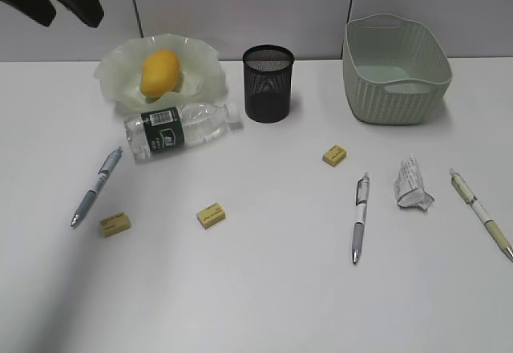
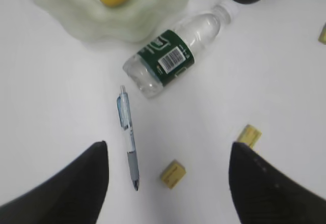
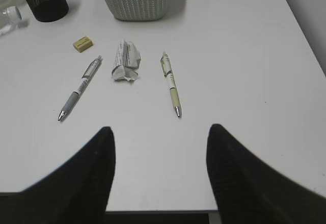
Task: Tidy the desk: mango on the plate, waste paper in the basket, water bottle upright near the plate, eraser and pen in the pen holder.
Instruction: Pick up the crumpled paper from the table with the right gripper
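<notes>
The yellow mango [image 1: 163, 72] lies on the ruffled green plate [image 1: 120, 76]. In front of the plate, the water bottle [image 1: 178, 128] lies on its side. Three pens rest on the desk: one at the left [image 1: 96, 186], two at the right [image 1: 361, 215] [image 1: 481, 213]. Three yellow erasers [image 1: 115, 224] [image 1: 211, 215] [image 1: 334, 155] are scattered. The waste paper [image 1: 412, 183] sits between the right pens. My left gripper [image 2: 169, 145] hangs open high above the left pen [image 2: 128, 137] and an eraser [image 2: 172, 173], holding nothing. My right gripper [image 3: 161, 129] is open and empty near the desk's front edge, short of the paper [image 3: 125, 61].
The black mesh pen holder [image 1: 268, 82] stands at the back centre, right of the plate. The green woven basket [image 1: 394, 68] stands at the back right. A grey partition wall runs behind the desk. The desk's front edge shows under the right gripper.
</notes>
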You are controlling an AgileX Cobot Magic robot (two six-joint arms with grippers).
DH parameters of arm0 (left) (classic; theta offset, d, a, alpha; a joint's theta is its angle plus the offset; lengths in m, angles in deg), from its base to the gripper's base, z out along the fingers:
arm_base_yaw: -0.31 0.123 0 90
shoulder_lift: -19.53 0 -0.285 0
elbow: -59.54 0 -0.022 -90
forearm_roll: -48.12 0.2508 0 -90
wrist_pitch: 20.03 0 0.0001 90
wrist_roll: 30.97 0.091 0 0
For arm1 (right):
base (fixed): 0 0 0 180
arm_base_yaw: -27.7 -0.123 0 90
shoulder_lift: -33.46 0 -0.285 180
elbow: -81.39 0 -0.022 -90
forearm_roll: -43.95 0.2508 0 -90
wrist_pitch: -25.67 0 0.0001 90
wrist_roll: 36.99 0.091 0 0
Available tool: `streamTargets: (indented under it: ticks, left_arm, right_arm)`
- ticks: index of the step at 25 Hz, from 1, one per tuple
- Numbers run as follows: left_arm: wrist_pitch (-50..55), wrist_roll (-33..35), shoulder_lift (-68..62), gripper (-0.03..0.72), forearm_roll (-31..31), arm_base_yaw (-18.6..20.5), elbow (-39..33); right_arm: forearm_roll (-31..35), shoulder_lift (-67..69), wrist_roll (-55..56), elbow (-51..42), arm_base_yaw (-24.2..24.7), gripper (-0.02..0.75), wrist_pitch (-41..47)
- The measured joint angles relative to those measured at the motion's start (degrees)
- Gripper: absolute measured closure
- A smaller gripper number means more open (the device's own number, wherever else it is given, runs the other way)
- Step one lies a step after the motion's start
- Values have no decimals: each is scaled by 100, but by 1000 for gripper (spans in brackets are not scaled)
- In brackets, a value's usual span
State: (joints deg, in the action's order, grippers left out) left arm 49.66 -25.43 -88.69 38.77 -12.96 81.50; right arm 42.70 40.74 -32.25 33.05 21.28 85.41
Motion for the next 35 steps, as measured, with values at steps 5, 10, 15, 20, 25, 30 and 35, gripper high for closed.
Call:
streamTargets:
  ticks: [5, 10, 15, 20, 25, 30, 35]
  left_arm:
    - [2, 0, 788, 134, 0, 0, -948]
    - [-265, 0, 1683, 134, 0, 0, -2047]
    - [-825, 0, 2662, 134, 0, 0, -3130]
    - [-1375, 0, 3742, 134, 0, 0, -4164]
    - [-1821, 0, 4921, 134, -25, 0, -5108]
    - [-1913, 0, 6183, 134, -43, 0, -5812]
    - [-1916, 0, 7200, 134, -47, 0, -6285]
  right_arm:
    - [0, 0, 0, 0, 0, 279, 0]
    - [0, 0, 0, 0, 0, 279, 0]
    - [0, 0, 0, 0, 0, 279, 0]
    - [0, 0, 0, 0, 0, 279, 0]
    - [0, 0, 0, 0, 0, 279, 0]
    - [5, 0, 0, 0, 0, 279, 0]
    - [5, 0, 0, 0, 0, 279, 0]
